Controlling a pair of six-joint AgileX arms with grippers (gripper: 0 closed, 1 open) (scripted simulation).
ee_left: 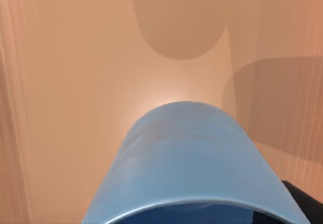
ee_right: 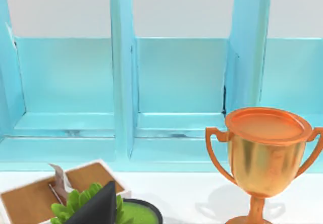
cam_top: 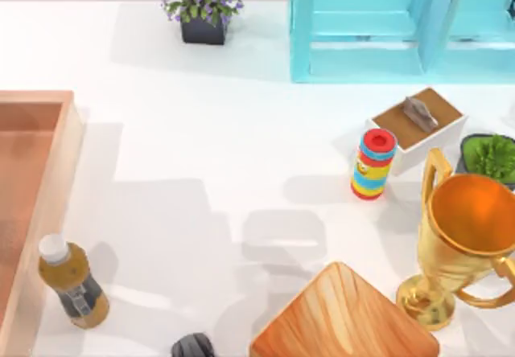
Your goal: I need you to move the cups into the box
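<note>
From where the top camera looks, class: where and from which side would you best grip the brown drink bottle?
Probably the bottle's round body below its white cap, coming from the table's right. It stands upright, and the box wall crowds its left side.

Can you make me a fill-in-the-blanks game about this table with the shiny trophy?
1. The trophy is the colour ____.
2. The flowers in the dark pot are ____.
3. The cup close to the left wrist camera is plain ____.
4. The bottle stands beside the wooden ____.

Missing words: gold, purple, blue, box.
</note>
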